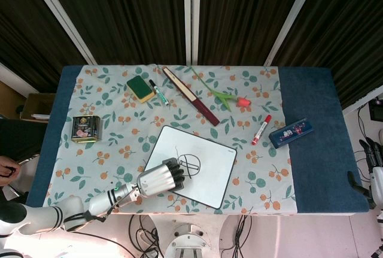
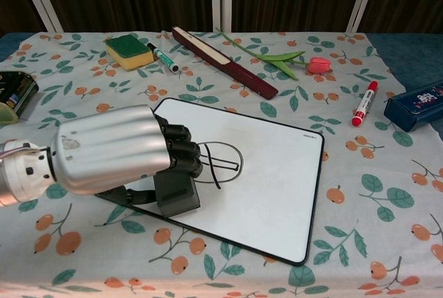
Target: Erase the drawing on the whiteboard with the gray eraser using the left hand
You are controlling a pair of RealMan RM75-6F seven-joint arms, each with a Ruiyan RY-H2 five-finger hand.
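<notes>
The whiteboard (image 2: 277,173) lies tilted on the flowered cloth, also seen from the head view as the whiteboard (image 1: 206,174). A black circle drawing (image 2: 225,163) with strokes through it sits left of the board's middle; its left part is hidden behind my fingers. My left hand (image 2: 111,149) grips the gray eraser (image 2: 176,193), which stands on the board's near left corner, just beside the drawing. From above, the left hand (image 1: 160,178) covers that same corner. My right hand (image 1: 372,165) hangs off the table's right side, fingers apart, holding nothing.
At the back lie a green and yellow sponge (image 2: 129,50), a green marker (image 2: 163,57), a long dark red stick (image 2: 225,61) and a tulip (image 2: 291,58). A red marker (image 2: 365,103) and a blue case (image 2: 414,104) lie right. A tin (image 2: 14,94) stands far left.
</notes>
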